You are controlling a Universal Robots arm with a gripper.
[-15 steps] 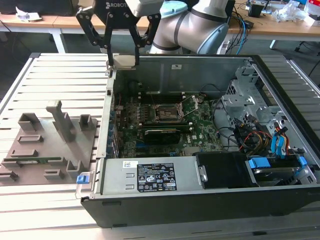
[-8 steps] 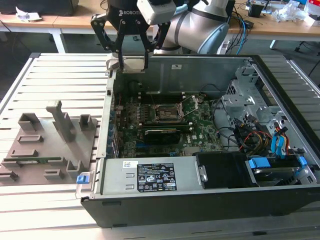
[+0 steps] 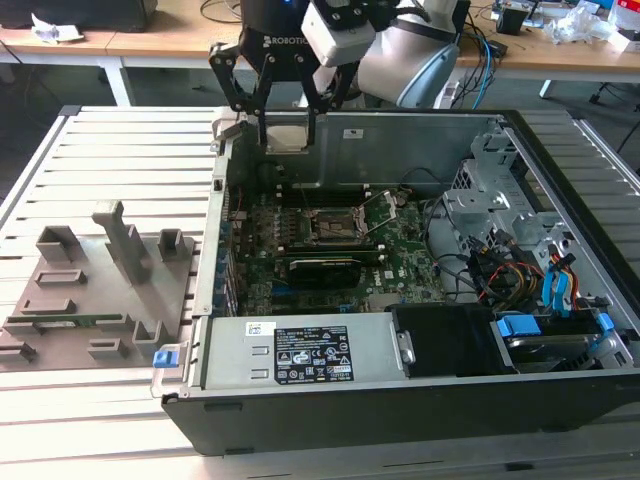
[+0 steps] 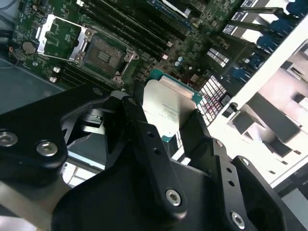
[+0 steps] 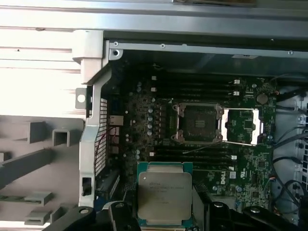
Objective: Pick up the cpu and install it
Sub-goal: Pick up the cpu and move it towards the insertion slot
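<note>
1. Currently the gripper (image 3: pixel 288 140) hangs over the back rim of the open computer case (image 3: pixel 420 120). Its fingers are closed partway, pinching the cpu (image 3: pixel 287 134) by two opposite edges.
2. Cpu is in the air above the case's rear wall, clear of the motherboard (image 3: pixel 400 265) and well apart from the socket (image 3: pixel 335 228).
3. Socket lies bare, load plate (image 3: pixel 386 204) flipped open toward the exterior view's right. The space straight above it is open.
4. Case walls hem the board on every side. The power supply (image 3: pixel 300 352) runs along the near edge, and the drive cage with cables (image 3: pixel 500 270) crowds the exterior view's right.
5. Grey tray (image 3: pixel 90 290) sits on the slatted table (image 3: pixel 110 140), just outside the case on the exterior view's left.
6. Second wrist view adds the black fingers (image 4: pixel 144 139) flanking the cpu (image 4: pixel 168 108), with its metal lid and green edge showing. The socket (image 4: pixel 103 53) and plate (image 4: pixel 60 33) lie beyond.
7. First wrist view shows the cpu (image 5: pixel 164 195) lid flat-on, the socket (image 5: pixel 198 122) with the plate (image 5: pixel 243 126) touching its side, and the case's perforated edge (image 5: pixel 94 144).
8. Exterior view alone gives the cpu's height over the board.
</note>
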